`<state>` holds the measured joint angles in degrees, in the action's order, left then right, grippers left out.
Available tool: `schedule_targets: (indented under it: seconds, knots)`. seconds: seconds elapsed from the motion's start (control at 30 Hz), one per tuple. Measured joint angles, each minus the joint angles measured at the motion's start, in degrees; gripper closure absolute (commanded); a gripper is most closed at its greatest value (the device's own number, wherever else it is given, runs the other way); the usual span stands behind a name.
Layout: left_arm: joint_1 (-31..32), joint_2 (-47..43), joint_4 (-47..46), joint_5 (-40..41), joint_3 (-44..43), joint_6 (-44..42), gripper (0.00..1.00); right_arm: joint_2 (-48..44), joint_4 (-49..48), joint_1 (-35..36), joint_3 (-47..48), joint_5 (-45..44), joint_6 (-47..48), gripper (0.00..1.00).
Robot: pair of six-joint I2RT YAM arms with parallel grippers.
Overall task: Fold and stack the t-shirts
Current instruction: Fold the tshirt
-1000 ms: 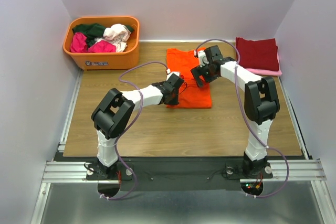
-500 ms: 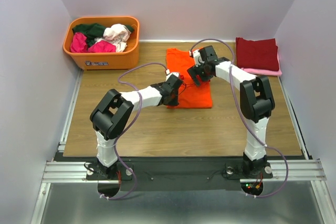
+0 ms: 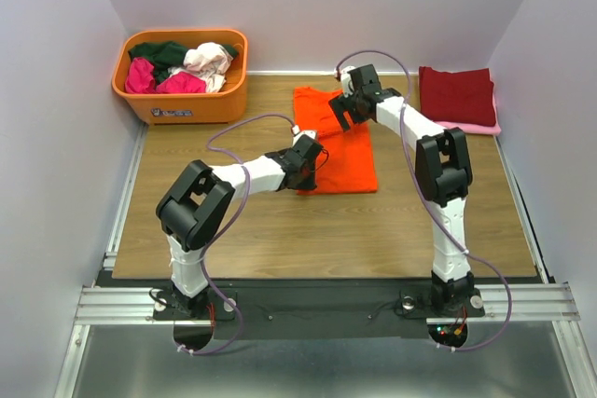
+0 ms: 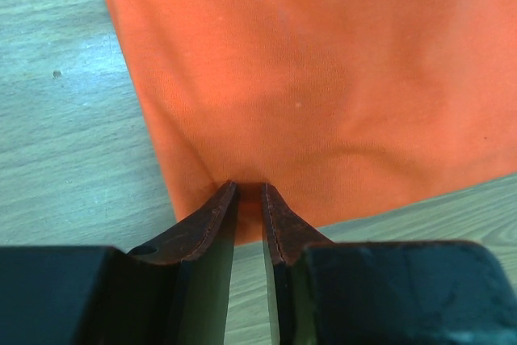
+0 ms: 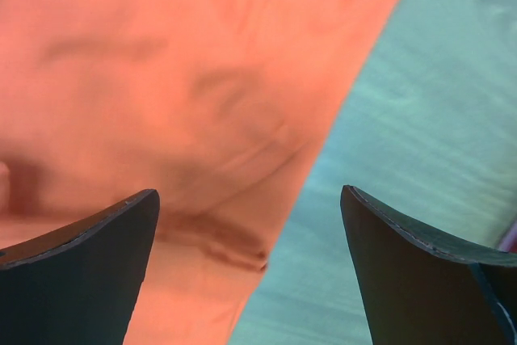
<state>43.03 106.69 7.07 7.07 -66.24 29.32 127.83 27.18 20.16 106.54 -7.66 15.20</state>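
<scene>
Orange cloth is pinched between the jaws of the left gripper point(image 4: 249, 187). These jaws are almost closed on a small fold at the near edge of the orange t-shirt point(image 4: 323, 78). The rest of the shirt is spread flat on the wooden table point(image 4: 65, 159) ahead of them. The right gripper point(image 5: 249, 191) is held wide open and nothing is gripped by it. The shirt's side edge is seen between its jaws, with cloth below one jaw and bare table below the other.
</scene>
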Motion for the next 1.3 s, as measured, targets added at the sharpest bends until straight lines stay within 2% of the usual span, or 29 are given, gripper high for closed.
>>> schedule_targets:
  seconds: [0.13, 0.23, 0.4, 0.43, 0.5, 0.53, 0.57, 0.67, 0.73, 0.77, 0.97, 1.17, 1.3]
  knots:
    - [0.02, -0.63, -0.04, -0.31, 0.74, 0.24, 0.69, 0.87, -1.11, -1.16, 3.10, -1.27, -2.69, 0.01]
    - [0.04, -1.16, 0.11, -0.42, 1.31, 0.42, 0.68, -0.09, -1.90, -1.90, 2.03, 1.90, -4.46, 0.01]
    - [0.09, -2.73, 2.25, 0.02, 1.77, 0.98, 0.53, -7.23, -1.86, -2.23, -7.52, 5.29, -9.38, 0.02]
    - [0.11, -3.74, 3.13, 0.31, 1.77, 1.03, 0.48, -10.08, -1.79, -2.19, -10.23, 6.51, -11.23, 0.02]
    - [0.11, -5.95, 4.44, 0.68, 1.77, 1.25, 0.45, -14.47, -1.62, -2.19, -13.66, 8.68, -14.40, 0.03]
    - [0.11, -7.34, 4.76, 0.76, 1.77, 1.27, 0.45, -16.96, -1.60, -2.19, -15.30, 10.05, -16.09, 0.04]
    - [0.11, -8.46, 4.87, 0.81, 1.77, 1.33, 0.45, -20.22, -2.40, -2.19, -17.84, 11.80, -18.45, 0.17]
    - [0.11, -12.76, 4.85, 0.92, 1.77, 1.64, 0.52, -29.31, -3.13, -2.21, -24.92, 15.13, -23.43, 0.60]
    - [0.11, -14.01, 4.68, 0.83, 1.77, 1.73, 0.61, -34.14, -3.30, -2.21, -29.18, 17.00, -25.81, 0.64]
    - [0.13, -14.21, 4.57, 0.63, 1.77, 1.77, 0.65, -35.85, -4.15, -2.21, -31.41, 17.86, -27.36, 0.70]
    - [0.11, -10.78, 4.28, 0.02, 1.95, 1.75, 0.87, -40.15, -7.15, -2.23, -47.84, 22.34, -32.20, 0.77]
    - [-0.44, -6.25, 3.19, 0.09, 4.92, 1.68, 0.91, -40.15, -10.43, -3.04, -56.70, 24.94, -34.40, 0.80]
    - [-1.46, -4.74, 1.33, -0.31, 5.79, 2.38, 0.94, -39.28, -14.64, -6.08, -61.22, 25.88, -35.47, 0.80]
